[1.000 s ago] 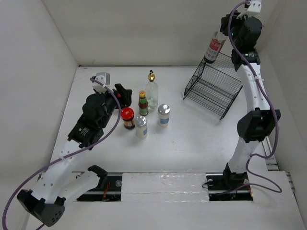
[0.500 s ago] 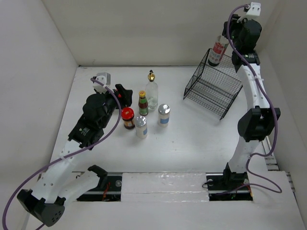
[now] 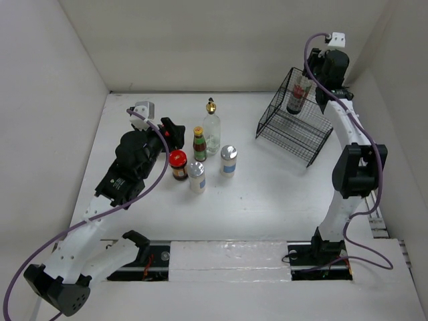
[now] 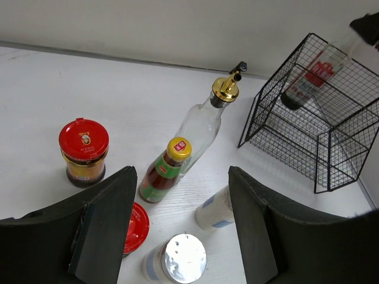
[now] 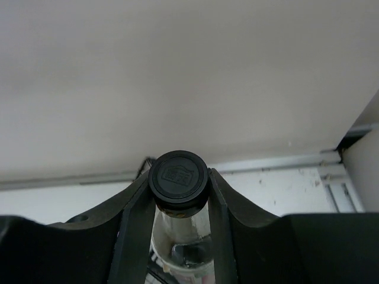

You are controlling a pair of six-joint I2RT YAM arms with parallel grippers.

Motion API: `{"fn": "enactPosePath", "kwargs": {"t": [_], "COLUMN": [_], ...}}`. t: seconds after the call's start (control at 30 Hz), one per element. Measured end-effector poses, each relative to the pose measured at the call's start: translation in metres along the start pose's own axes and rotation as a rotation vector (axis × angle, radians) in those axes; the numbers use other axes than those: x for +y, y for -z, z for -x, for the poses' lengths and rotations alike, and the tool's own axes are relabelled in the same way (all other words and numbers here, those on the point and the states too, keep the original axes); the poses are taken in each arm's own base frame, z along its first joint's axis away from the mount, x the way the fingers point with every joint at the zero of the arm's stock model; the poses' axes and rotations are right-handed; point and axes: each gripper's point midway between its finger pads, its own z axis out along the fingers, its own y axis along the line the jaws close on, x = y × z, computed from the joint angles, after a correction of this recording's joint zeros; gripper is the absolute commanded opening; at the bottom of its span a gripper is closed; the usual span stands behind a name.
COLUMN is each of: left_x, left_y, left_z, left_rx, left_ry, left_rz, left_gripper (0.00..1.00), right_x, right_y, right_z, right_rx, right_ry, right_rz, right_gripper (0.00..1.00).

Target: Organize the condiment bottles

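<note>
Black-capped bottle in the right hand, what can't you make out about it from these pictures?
- Right wrist view: the black-capped bottle shows only cap and part of its clear body; the right hand hides most of the label with its own fingers.
- Top view: the wire basket crosses its base, so whether it rests on a shelf cannot be told.
- Left wrist view: label too small to read through the wires.

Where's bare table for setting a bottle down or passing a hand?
Free: table between the right shaker and the basket, plus the near strip in front of the bottles. Crowded: around those bottles, by the left gripper.
</note>
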Motion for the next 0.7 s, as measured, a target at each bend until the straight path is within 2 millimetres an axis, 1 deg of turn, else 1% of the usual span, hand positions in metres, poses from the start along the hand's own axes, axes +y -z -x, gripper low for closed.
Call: {"fn": "enactPosePath", "kwargs": {"t": [0.07,0.17,0.23,0.33,0.4,0.43,0.53,0.6,0.7], "left_x": [0.0,-0.001,-0.001,-0.001,-0.002,-0.002,-0.002,-0.003,-0.004], "left_y": [0.0,0.0,0.0,0.0,0.0,0.0,0.0,0.0,0.0], "left_z": [0.0,0.0,0.0,0.0,-0.001,-0.001,-0.001,-0.001,-0.001], "left_rx": [0.0,0.001,0.001,0.002,0.003,0.004,0.005,0.006,0.005], "left_ry": [0.0,0.0,0.0,0.0,0.0,0.0,0.0,0.0,0.001], "left_rz": [0.0,-0.003,-0.004,-0.005,-0.009,-0.01,-0.013,-0.017,-0.022], "left_gripper": [0.59,0.59,0.59,0.59,0.59,0.59,0.59,0.59,0.59], "right_x": [-0.003,-0.005,-0.004,-0.003,-0.003,-0.003,-0.003,-0.003,-0.002], "right_y": [0.001,0.003,0.002,0.003,0.002,0.002,0.003,0.003,0.006], "right_z": [-0.027,-0.054,-0.054,-0.05,-0.049,-0.05,-0.056,-0.051,-0.035], "right_rx": [0.056,0.109,0.097,0.081,0.076,0.075,0.08,0.056,0.018], "right_ry": [0.004,0.006,0.007,0.007,0.009,0.009,0.007,0.006,0.004], "right_rz": [-0.006,-0.011,-0.011,-0.014,-0.016,-0.016,-0.017,-0.015,-0.014], "right_gripper": [0.14,0.15,0.15,0.2,0.29,0.38,0.5,0.54,0.64]}}
